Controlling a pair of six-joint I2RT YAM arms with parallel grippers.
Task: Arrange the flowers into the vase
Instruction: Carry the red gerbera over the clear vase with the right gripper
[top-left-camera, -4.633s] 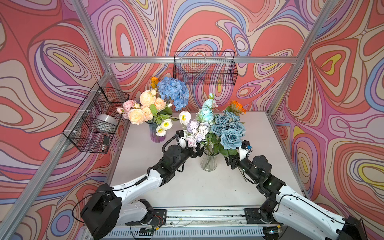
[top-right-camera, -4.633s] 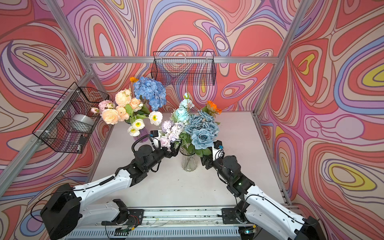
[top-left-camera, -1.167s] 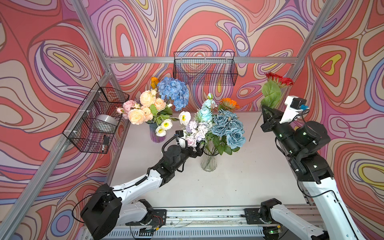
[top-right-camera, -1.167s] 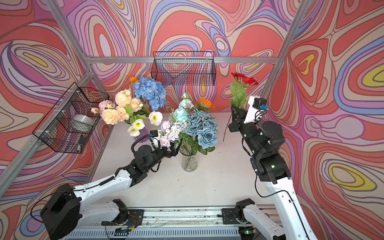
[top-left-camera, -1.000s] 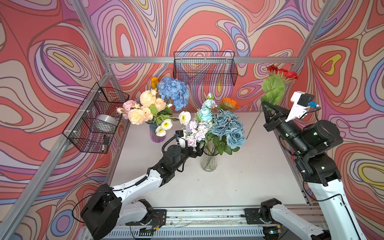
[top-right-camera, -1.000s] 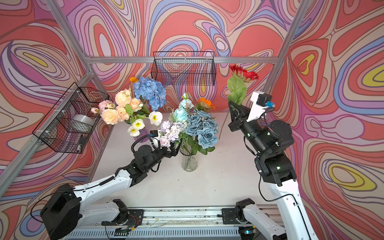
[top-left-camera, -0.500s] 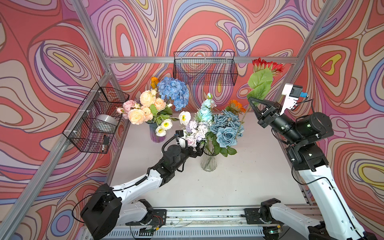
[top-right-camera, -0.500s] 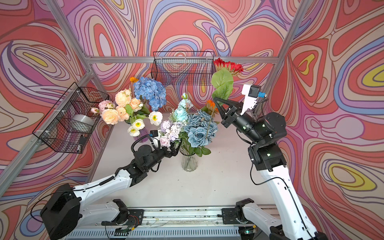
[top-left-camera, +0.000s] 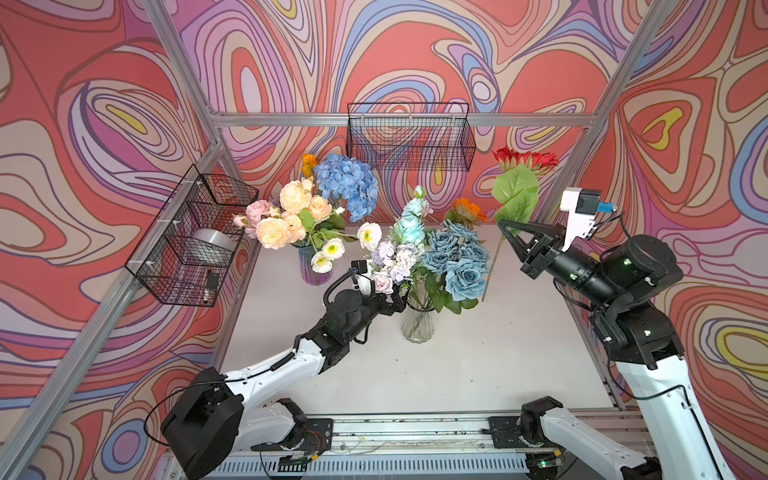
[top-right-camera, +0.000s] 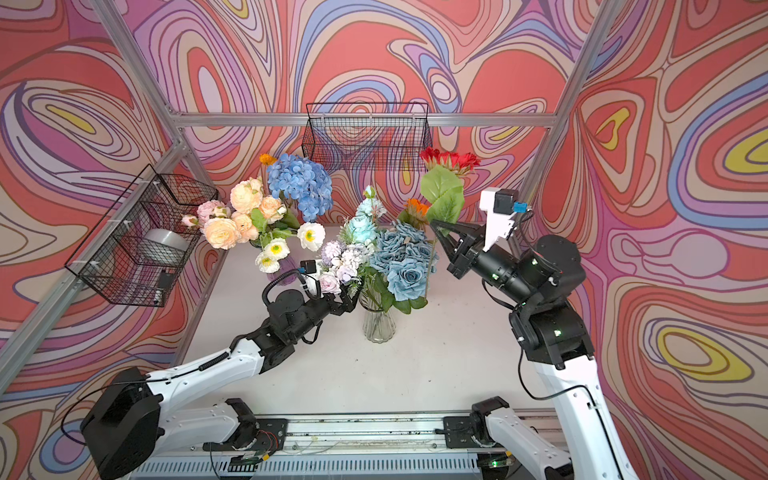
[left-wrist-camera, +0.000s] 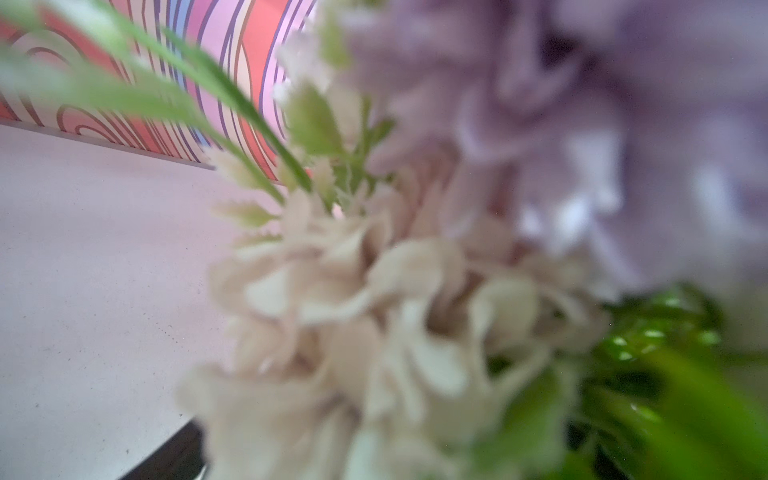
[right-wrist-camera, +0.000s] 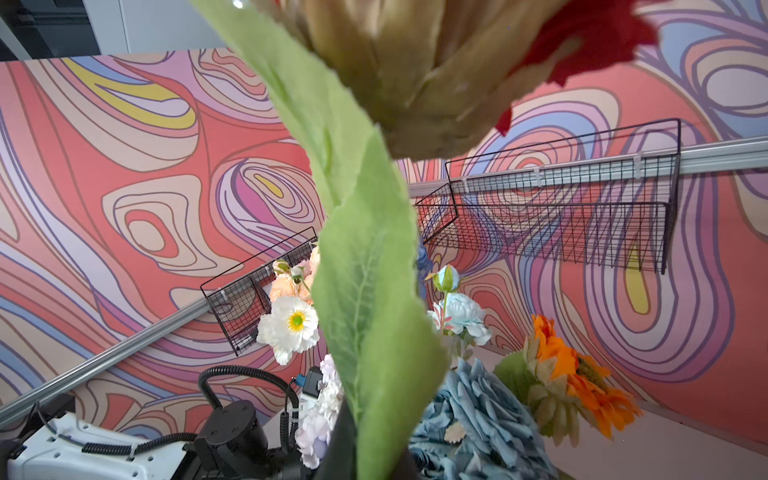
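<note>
A clear glass vase (top-left-camera: 417, 329) (top-right-camera: 377, 328) stands mid-table holding teal roses (top-left-camera: 464, 274), lilac-pink blooms (top-left-camera: 397, 262) and an orange flower (top-left-camera: 467, 208). My right gripper (top-left-camera: 503, 225) (top-right-camera: 435, 226) is high to the right of this bouquet, shut on the stem of a red sunflower (top-left-camera: 525, 161) (top-right-camera: 451, 160); the stem's end hangs below. In the right wrist view the sunflower's leaf (right-wrist-camera: 365, 332) covers the jaws. My left gripper (top-left-camera: 397, 302) (top-right-camera: 350, 301) is open beside the vase's mouth, under the lilac blooms (left-wrist-camera: 582, 124), which fill its wrist view.
A purple vase (top-left-camera: 312, 272) at the back left holds peach roses, a blue hydrangea (top-left-camera: 347, 189) and white poppies. Wire baskets hang on the back wall (top-left-camera: 409, 137) and the left wall (top-left-camera: 187, 245). A rail (top-left-camera: 395, 432) runs along the table's front.
My right arm has swung the red sunflower leftward from near the right wall toward the bouquet, then dipped a little. The left arm has stayed by the vase.
</note>
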